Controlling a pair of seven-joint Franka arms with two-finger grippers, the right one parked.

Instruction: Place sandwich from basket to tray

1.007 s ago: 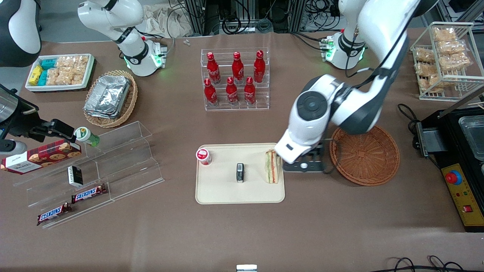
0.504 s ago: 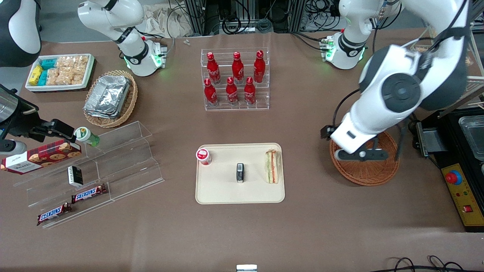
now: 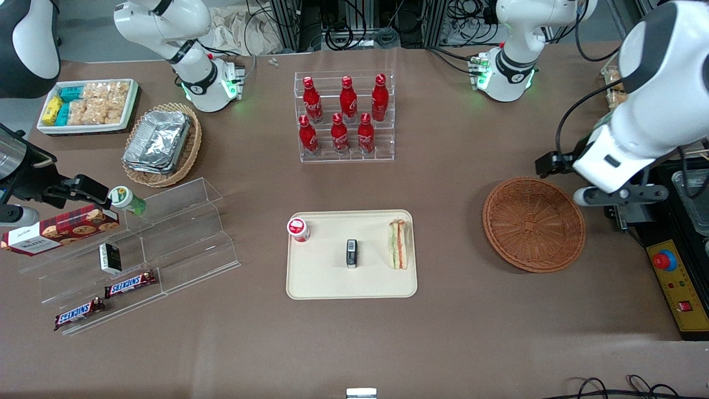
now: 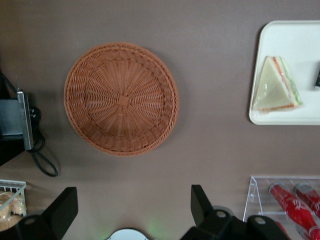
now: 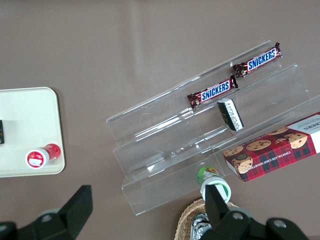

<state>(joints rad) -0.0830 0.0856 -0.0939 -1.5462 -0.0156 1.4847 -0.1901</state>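
We see sandwich (image 3: 399,244) lying on tray (image 3: 321,282), close to rim at edge nearest basket (image 3: 533,223); basket empty; task looks done to us. Risk we judge small: arm swinging low over tray could knock wedge off rim, or clip small can (image 3: 298,229) on same tray. Gripper (image 4: 131,209) high above table, beside basket toward working arm's end; fingers spread wide, holding nothing, touching nothing.

one sandwich (image 3: 400,244), two baskets (image 3: 533,224), one tray (image 3: 321,280), six red bottles (image 3: 340,114)
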